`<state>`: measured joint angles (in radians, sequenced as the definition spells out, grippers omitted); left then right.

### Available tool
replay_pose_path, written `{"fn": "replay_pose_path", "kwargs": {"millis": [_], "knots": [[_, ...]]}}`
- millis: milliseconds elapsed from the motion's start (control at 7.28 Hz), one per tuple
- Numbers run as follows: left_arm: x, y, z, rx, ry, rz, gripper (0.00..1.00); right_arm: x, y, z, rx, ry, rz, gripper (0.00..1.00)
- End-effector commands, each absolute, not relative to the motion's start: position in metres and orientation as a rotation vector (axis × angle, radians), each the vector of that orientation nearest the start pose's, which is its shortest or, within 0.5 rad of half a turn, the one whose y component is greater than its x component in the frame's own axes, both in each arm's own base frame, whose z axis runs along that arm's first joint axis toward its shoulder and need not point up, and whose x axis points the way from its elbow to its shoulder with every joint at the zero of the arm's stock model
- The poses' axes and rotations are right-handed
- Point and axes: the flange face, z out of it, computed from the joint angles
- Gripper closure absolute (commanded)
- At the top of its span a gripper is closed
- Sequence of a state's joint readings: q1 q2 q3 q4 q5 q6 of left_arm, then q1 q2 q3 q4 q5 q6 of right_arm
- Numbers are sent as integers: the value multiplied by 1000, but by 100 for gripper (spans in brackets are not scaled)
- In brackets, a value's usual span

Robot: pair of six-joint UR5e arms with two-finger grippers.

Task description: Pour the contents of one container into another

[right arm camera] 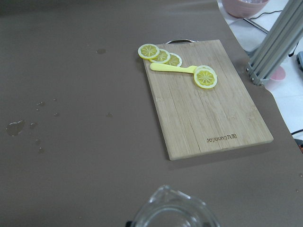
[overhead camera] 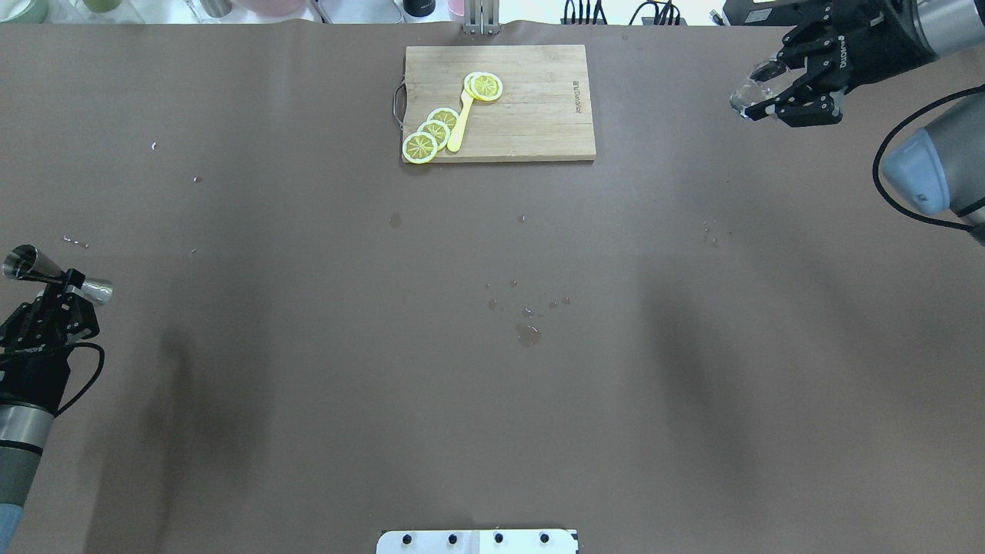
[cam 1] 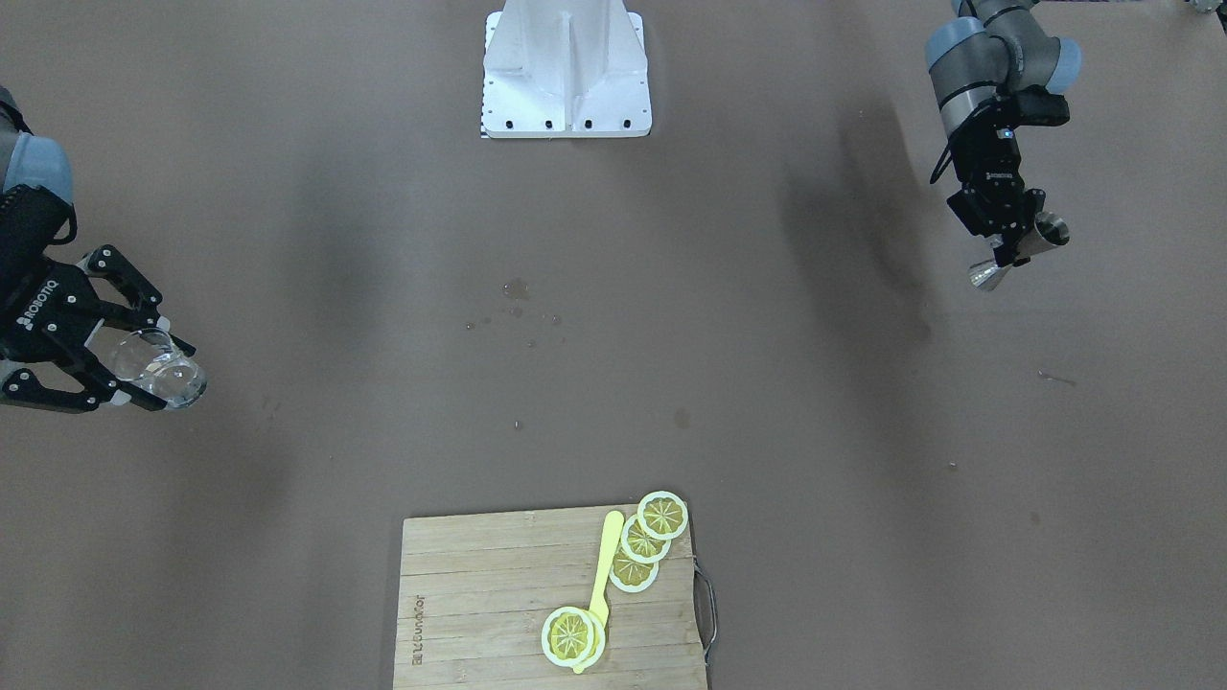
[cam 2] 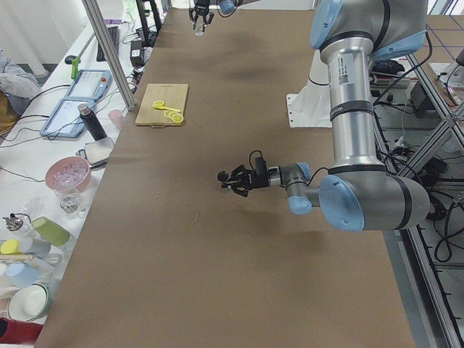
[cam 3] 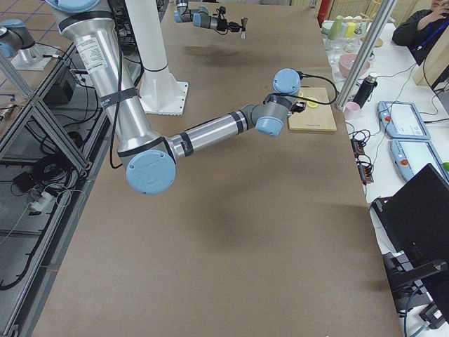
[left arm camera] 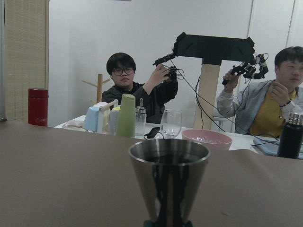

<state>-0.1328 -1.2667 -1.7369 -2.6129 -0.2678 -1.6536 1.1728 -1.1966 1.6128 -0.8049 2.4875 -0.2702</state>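
Nearest the robot, the white base plate (overhead camera: 477, 541) is cut off by the lower edge of the overhead view. Ahead of it, small water drops (overhead camera: 528, 334) spot the brown table (overhead camera: 308, 400). At the overhead view's left edge, the left gripper (overhead camera: 63, 282) is pinched on the waist of the slim steel hourglass jigger (overhead camera: 21, 263) and holds it above the table. Its wrist view shows only the upper cone, mouth up, and the rest is cut off.

Farther out lies the bamboo cutting board (overhead camera: 531, 115), branded "joyoung" with the further characters "九阳". It carries yellow lemon slices (overhead camera: 433, 131) and a yellow plastic utensil (overhead camera: 460, 123).

At the far right, the right gripper (overhead camera: 758, 92), lettered "ROBOTIQ", clasps the short clear drinking glass (overhead camera: 741, 98) in the air, well apart from the jigger. Only the glass's rim shows in its wrist view, and whether it holds liquid is unclear.
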Motion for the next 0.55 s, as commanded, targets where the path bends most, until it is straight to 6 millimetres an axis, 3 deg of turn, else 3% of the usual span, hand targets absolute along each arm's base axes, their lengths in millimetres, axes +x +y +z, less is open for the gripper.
{"fn": "replay_pose_path", "kwargs": {"millis": [0,412], "knots": [[318,-267,514,1246,784,-733,100,-188,-562,301,1124,-918,-1122,100],[391,-276,425,1303,766,-610,100,-213,-553,293,1118,-933,-1157,100]]}}
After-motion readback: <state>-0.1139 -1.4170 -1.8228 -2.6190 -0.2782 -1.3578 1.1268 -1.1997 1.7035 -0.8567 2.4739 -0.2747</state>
